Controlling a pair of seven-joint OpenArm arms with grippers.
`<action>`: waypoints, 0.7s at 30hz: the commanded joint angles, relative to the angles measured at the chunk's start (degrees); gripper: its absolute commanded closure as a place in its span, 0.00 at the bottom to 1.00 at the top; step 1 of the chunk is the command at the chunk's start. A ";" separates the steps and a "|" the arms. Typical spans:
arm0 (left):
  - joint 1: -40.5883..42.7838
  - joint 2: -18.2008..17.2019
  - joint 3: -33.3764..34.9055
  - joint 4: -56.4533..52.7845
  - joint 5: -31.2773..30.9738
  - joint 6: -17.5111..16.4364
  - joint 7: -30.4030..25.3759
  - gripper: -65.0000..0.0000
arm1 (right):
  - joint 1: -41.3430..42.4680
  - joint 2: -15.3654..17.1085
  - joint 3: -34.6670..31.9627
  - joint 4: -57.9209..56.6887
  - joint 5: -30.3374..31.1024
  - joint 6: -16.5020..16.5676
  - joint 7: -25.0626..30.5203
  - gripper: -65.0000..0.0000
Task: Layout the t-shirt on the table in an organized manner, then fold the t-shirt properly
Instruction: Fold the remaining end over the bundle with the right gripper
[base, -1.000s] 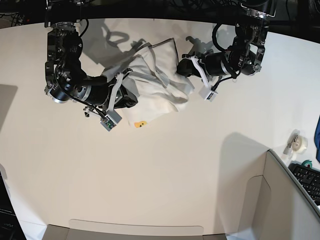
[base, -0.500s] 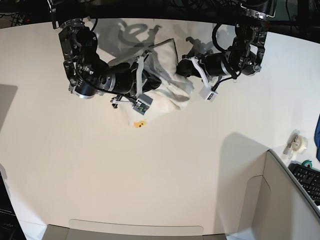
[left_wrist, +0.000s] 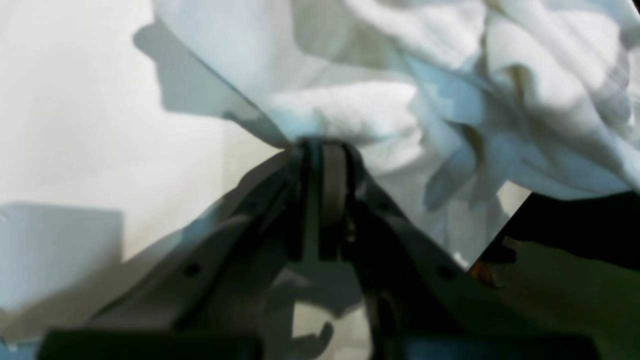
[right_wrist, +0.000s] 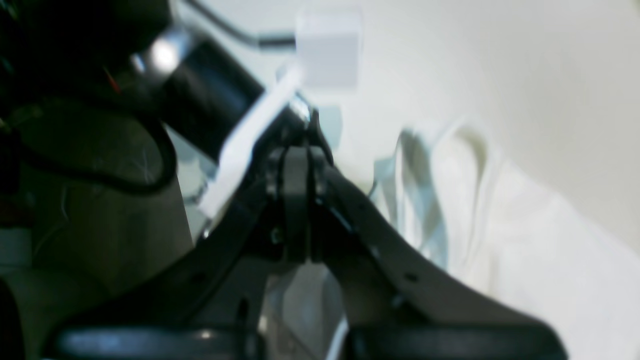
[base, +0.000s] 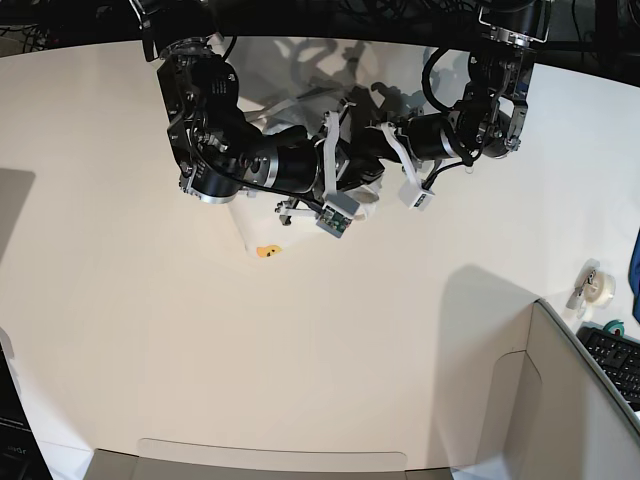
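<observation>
Up close, left gripper (left_wrist: 320, 150) pinches the t-shirt (left_wrist: 450, 90); overhead hides this.

Grey cardboard box (base: 560, 400), keyboard (base: 615, 362) nearby

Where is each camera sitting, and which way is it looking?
Base: up high, looking down on the table, both arms and the bunched t-shirt.
Left wrist: on the left arm, looking along its shut left gripper, which pinches the t-shirt.
Right wrist: on the right arm, looking along the shut right gripper toward the other arm, blurry.
Shared: all three show the t-shirt and table.
</observation>
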 joint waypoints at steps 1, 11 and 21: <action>-0.23 -0.48 -0.02 0.07 2.95 1.13 0.52 0.94 | 1.26 -0.07 1.68 1.09 0.78 0.60 1.78 1.00; -0.23 -0.48 -0.02 0.07 2.95 1.13 0.52 0.94 | 0.55 5.38 13.20 0.03 -1.86 -3.27 2.31 1.00; -0.23 -0.57 -0.02 0.07 2.95 1.13 0.52 0.94 | 0.20 5.11 -1.05 -0.06 -1.77 -5.47 2.31 1.00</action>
